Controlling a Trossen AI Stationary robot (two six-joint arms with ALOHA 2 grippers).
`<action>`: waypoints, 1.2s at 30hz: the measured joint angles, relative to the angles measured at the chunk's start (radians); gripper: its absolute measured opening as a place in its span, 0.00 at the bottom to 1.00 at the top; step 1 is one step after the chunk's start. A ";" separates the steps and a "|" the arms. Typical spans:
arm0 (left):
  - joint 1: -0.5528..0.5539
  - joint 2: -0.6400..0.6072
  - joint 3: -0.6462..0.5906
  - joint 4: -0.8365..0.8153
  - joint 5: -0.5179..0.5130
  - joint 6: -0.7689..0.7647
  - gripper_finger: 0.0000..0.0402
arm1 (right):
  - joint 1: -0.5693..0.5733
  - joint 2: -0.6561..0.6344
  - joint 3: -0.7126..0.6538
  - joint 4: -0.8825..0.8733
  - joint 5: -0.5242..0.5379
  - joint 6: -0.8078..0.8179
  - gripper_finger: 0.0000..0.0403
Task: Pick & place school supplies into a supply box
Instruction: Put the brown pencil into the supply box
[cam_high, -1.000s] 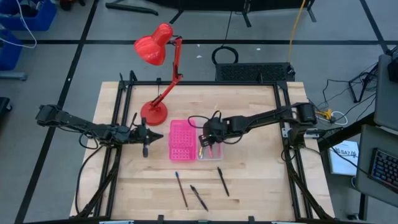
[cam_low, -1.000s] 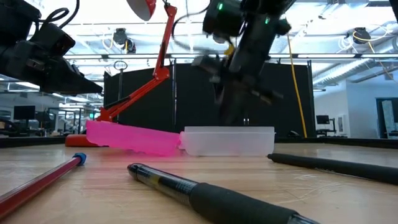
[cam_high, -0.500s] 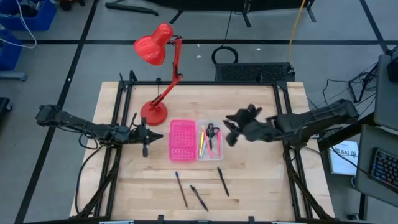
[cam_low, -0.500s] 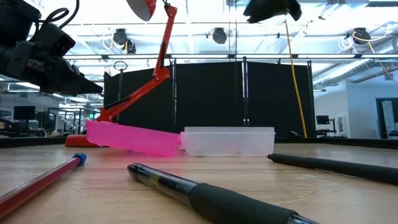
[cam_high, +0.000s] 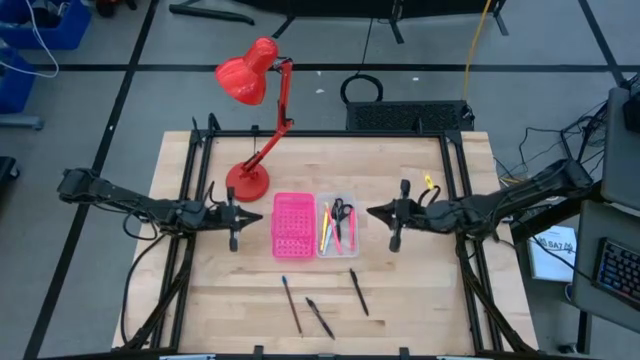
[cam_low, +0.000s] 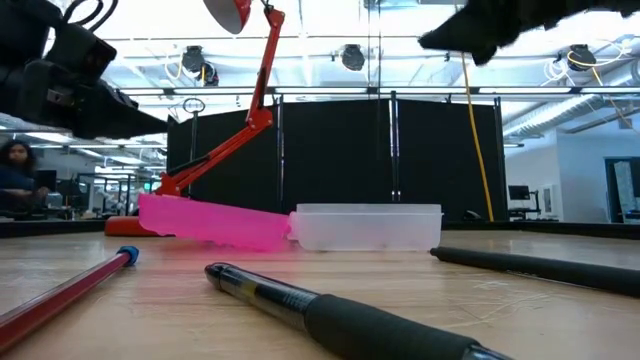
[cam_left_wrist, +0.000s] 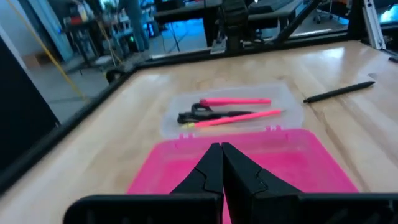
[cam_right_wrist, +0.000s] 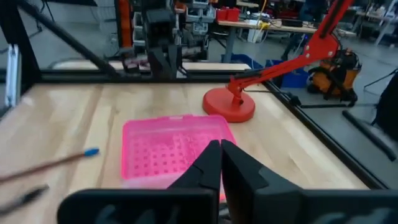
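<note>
The supply box (cam_high: 338, 227), a clear tray, sits mid-table and holds a pink pen, a yellow pencil and black-handled scissors (cam_left_wrist: 205, 114). Against its left side lies a pink perforated tray (cam_high: 292, 225). Three more supplies lie on the table nearer the front edge: a blue-tipped pen (cam_high: 291, 304), a dark pen (cam_high: 319, 318) and a black pen (cam_high: 359, 291). My left gripper (cam_high: 258, 216) hovers shut just left of the pink tray. My right gripper (cam_high: 371, 211) hovers shut just right of the box. Both point at the trays and hold nothing.
A red desk lamp stands on its round base (cam_high: 247, 181) behind the pink tray, its head (cam_high: 243, 78) reaching past the table's far edge. Black frame rails run along the table's left, right and far sides. A person shows in the room at the far left (cam_low: 14, 170).
My right gripper has risen from over the supply box and drawn back toward the table's right edge, then settled level just right of the box with its fingers shut. The scissors, pen and pencil lie in the box.
</note>
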 joint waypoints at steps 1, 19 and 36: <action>0.000 0.000 0.000 0.004 0.000 0.026 0.01 | 0.000 0.000 -0.026 0.032 0.000 -0.017 0.00; -0.012 0.044 0.121 -0.098 0.002 -0.042 0.02 | -0.047 -0.007 -0.356 0.521 -0.052 -0.138 0.00; -0.027 0.785 1.024 -0.816 0.091 0.218 0.09 | -0.072 -0.138 -0.358 0.519 -0.106 -0.168 0.00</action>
